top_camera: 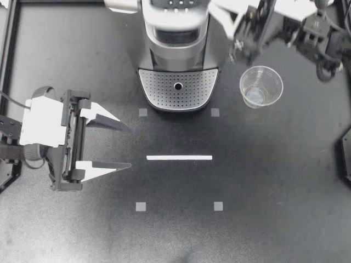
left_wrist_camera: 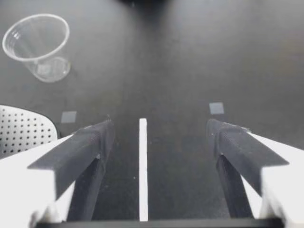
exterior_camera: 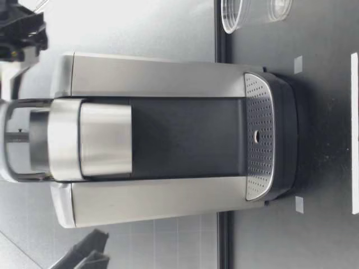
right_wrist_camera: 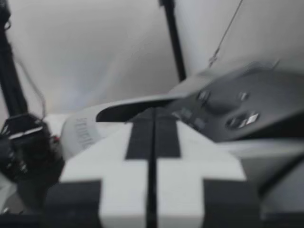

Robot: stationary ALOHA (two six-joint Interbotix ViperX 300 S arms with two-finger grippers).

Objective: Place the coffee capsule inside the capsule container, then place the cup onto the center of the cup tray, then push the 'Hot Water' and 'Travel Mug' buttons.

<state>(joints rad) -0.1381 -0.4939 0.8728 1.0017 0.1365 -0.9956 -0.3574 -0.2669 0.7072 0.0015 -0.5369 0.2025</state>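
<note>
Clear plastic cup (top_camera: 261, 86) upright on black table (top_camera: 274, 181) beside silver coffee machine (top_camera: 178, 49), off its perforated cup tray (top_camera: 159, 87). Right gripper (top_camera: 225, 13) pinched closed at machine's top, likely for pressing. Left gripper (top_camera: 129, 147) spread, empty; capsule unseen

My left arm comes in from the left side with its wrist level. My left gripper (top_camera: 130, 147) points across toward my right, and its two fingers (left_wrist_camera: 90, 142) are spread wide apart. My right arm reaches in from the far right corner. My right gripper (top_camera: 224, 15) has its fingers (right_wrist_camera: 140, 137) pressed flat together, meeting along a single seam.
</note>
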